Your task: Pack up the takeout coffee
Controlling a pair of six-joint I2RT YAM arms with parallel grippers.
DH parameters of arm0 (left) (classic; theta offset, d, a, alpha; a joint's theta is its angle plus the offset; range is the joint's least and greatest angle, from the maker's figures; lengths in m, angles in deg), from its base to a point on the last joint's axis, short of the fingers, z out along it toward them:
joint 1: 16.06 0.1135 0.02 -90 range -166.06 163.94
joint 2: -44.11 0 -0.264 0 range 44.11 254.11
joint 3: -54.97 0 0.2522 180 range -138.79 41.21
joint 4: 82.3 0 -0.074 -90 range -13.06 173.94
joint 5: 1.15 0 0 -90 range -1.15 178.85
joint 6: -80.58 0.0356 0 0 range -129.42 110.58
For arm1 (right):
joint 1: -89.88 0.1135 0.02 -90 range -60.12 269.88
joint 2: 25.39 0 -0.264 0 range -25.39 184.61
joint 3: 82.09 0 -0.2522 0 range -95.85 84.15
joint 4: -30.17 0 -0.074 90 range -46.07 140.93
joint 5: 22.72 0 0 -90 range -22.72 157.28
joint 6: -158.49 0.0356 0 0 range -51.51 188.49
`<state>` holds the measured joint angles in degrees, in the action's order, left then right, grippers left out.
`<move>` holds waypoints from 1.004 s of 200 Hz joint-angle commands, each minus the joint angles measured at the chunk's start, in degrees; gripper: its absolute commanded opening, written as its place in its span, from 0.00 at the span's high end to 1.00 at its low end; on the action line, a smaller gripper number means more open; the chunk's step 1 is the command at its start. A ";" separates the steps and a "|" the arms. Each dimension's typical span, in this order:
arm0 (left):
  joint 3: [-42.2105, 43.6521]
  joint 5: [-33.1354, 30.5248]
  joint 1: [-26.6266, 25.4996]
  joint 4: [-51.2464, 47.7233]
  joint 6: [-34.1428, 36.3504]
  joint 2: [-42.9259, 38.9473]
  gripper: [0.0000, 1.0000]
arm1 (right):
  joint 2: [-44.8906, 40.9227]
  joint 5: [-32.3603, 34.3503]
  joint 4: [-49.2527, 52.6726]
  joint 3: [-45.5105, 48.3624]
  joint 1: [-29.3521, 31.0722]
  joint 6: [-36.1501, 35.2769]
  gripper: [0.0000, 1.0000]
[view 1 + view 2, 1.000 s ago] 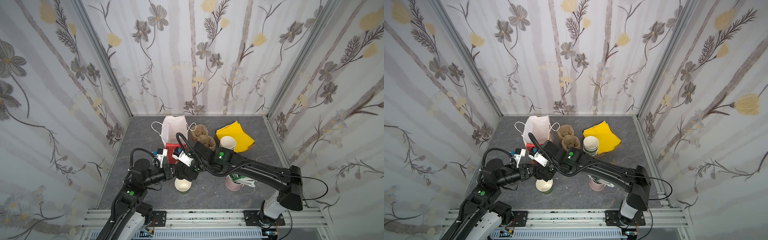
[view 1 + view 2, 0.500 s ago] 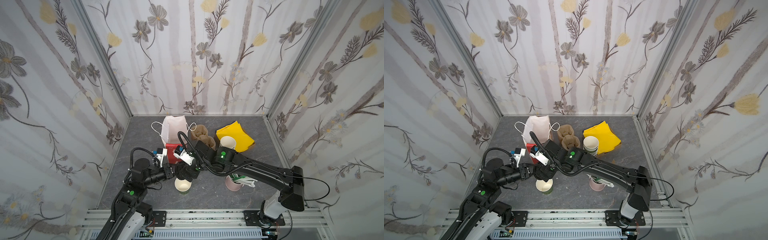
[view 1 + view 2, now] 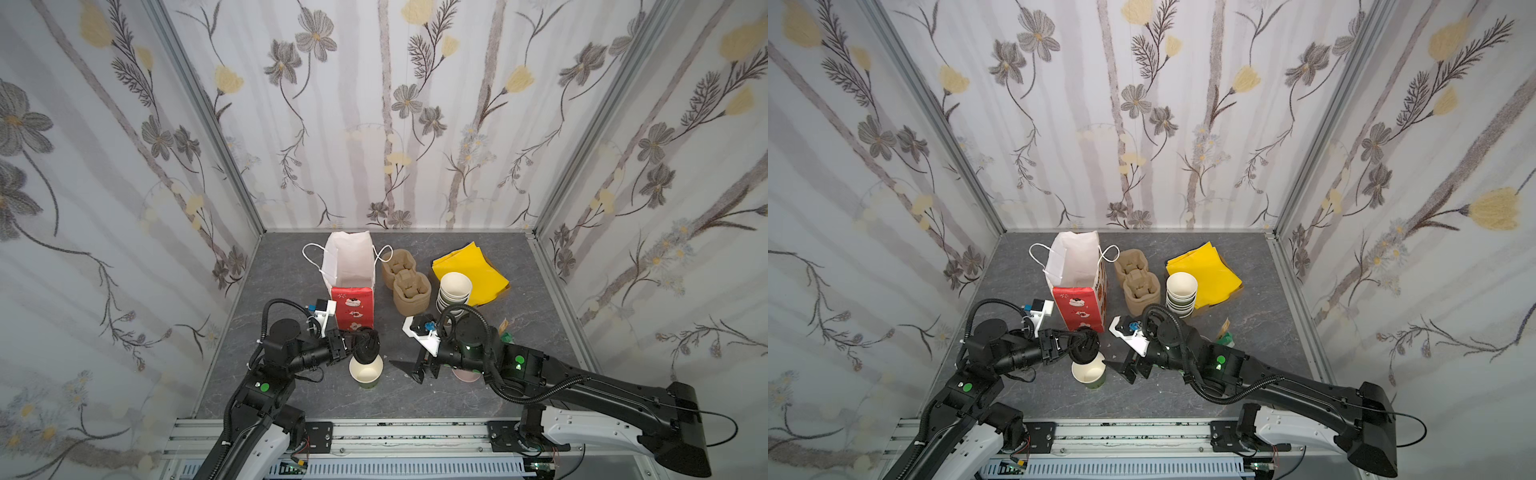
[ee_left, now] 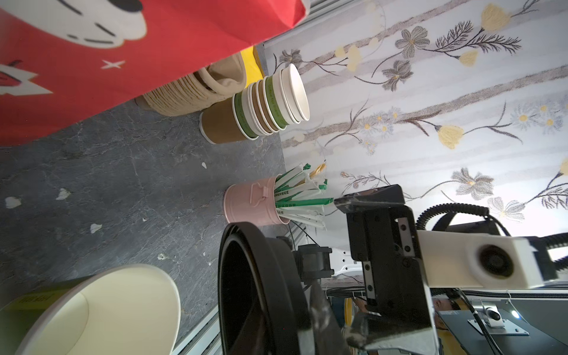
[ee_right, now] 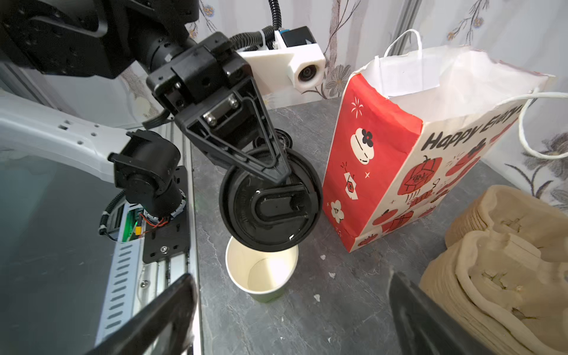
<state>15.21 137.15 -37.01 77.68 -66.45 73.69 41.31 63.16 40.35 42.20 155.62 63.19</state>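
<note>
Right wrist view: cup (image 5: 261, 276) stands upright, mouth open, on the table (image 5: 307, 332), just in front of the red bag (image 5: 384, 159).
Left arm: left gripper (image 5: 278, 175) is clamped on the rim of the black lid (image 5: 270, 209).
Lid angle: steeply tilted, lower edge over the cup's mouth; contact cannot be told.
Right arm: right gripper (image 3: 411, 371) has its jaws spread and empty, beside the cup and apart from it.
Nearer: left, almost directly above.
Likely need: level the lid, then press down along the cup's upright axis.
</note>
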 commanded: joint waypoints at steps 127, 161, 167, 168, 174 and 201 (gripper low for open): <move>3.02 6.99 -0.19 9.14 -3.37 0.57 0.80 | 13.28 -9.11 -18.86 -0.75 0.61 -16.18 0.12; 3.37 7.17 -0.15 9.51 -3.82 0.01 0.80 | 15.10 -9.15 -18.27 -2.78 0.70 -17.60 0.14; 3.33 7.16 -0.15 9.59 -3.83 -0.05 0.80 | 15.34 -8.93 -18.14 -2.86 0.70 -17.74 0.14; 3.33 7.12 -0.15 9.55 -3.85 -0.05 0.80 | 15.41 -8.91 -18.14 -2.82 0.71 -17.78 0.14; 3.49 7.17 -0.15 9.68 -3.91 -0.12 0.80 | 15.63 -8.60 -18.05 -3.02 0.71 -17.97 0.14; 3.58 7.41 -0.19 9.86 -3.95 -0.21 0.80 | 16.53 -8.49 -17.80 -3.54 0.78 -18.46 0.14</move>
<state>18.68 143.07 -37.21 84.93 -69.62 73.67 57.11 54.99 24.62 39.55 156.25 46.29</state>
